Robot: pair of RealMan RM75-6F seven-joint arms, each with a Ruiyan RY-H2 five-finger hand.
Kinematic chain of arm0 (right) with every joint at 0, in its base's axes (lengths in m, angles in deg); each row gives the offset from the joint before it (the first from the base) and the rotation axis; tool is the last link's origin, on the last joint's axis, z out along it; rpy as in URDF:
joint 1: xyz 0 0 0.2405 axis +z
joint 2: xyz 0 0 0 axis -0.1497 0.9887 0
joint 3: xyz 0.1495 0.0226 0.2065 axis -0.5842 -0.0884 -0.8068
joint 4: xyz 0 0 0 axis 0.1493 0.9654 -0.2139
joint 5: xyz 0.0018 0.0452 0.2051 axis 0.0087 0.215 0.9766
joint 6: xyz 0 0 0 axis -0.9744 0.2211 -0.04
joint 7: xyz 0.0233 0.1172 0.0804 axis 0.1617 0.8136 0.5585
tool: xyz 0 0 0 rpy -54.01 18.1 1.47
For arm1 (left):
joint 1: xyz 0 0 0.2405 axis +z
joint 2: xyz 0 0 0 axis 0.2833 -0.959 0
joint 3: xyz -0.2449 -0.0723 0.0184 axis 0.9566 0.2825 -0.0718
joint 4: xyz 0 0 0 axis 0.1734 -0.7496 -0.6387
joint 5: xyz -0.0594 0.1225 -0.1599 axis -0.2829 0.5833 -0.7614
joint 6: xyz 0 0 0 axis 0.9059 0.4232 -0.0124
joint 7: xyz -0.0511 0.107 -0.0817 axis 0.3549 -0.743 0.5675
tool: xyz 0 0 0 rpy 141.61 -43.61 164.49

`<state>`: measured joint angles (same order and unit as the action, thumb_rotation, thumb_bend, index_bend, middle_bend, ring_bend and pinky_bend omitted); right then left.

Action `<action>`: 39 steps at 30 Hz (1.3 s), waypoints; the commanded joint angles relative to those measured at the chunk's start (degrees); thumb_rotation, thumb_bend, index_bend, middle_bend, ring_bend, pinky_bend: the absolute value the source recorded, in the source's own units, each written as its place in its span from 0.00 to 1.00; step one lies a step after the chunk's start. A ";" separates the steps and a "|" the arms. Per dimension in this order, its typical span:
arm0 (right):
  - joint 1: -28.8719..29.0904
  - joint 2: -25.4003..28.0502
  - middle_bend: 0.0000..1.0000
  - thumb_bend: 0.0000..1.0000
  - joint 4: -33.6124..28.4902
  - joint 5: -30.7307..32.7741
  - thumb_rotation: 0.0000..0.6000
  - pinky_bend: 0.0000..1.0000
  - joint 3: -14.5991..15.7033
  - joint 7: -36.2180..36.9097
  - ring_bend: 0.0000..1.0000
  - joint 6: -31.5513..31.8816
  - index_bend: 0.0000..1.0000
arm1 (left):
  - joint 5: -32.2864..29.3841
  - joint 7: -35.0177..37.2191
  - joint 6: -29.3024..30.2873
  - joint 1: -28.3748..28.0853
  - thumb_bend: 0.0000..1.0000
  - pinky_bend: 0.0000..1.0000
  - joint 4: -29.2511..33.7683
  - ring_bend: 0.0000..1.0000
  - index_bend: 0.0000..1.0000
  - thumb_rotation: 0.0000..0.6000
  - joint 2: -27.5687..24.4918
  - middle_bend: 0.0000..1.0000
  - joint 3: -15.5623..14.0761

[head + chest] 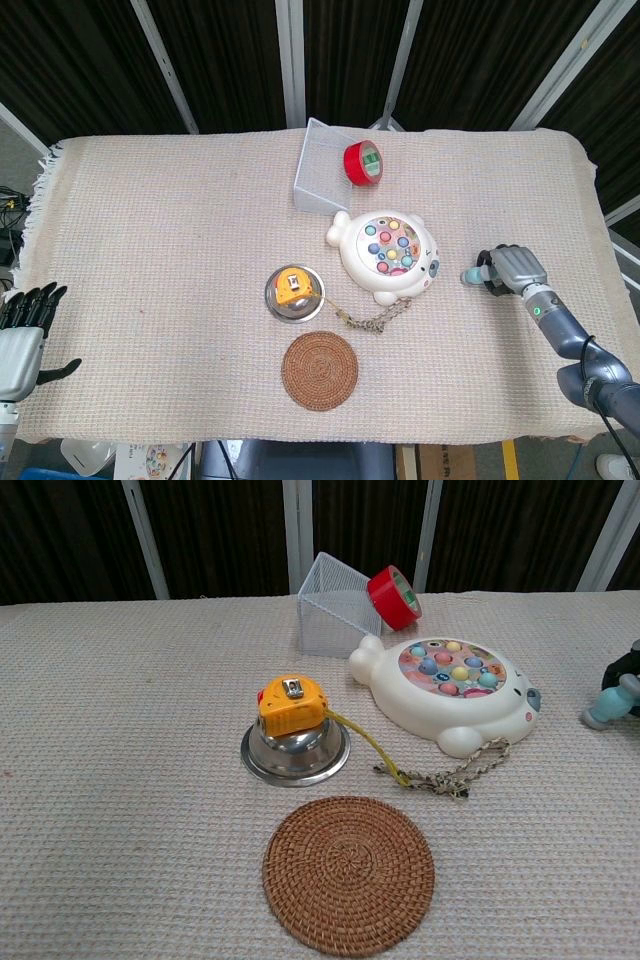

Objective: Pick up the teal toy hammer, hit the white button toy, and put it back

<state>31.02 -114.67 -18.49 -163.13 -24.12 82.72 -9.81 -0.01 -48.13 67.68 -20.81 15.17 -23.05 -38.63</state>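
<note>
My right hand (514, 268) grips the hammer (474, 275) at the right side of the table (150, 230); its teal head sticks out left of the fingers, just right of the button toy (388, 255) but apart from it. From the chest view I cannot tell if the head clears the cloth. My left hand (22, 335) hangs off the near left corner, fingers spread, holding nothing. Left of the toy, an orange tape measure (292, 285) sits on a steel bowl (278, 304); a woven coaster (320, 370) lies nearer. Far side: wire basket (318, 170) with red tape roll (363, 163).
</note>
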 commanded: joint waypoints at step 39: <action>-22.12 12.74 0.08 0.40 -27.47 -0.58 1.00 0.00 -1.51 -1.21 0.00 38.45 0.06 | -0.02 4.97 4.11 2.30 0.10 0.00 -3.53 0.00 0.05 1.00 2.45 0.00 0.60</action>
<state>13.70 -102.22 -42.90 -162.03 -26.59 82.29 22.58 -0.12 -43.25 71.69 -18.58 11.72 -20.65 -37.96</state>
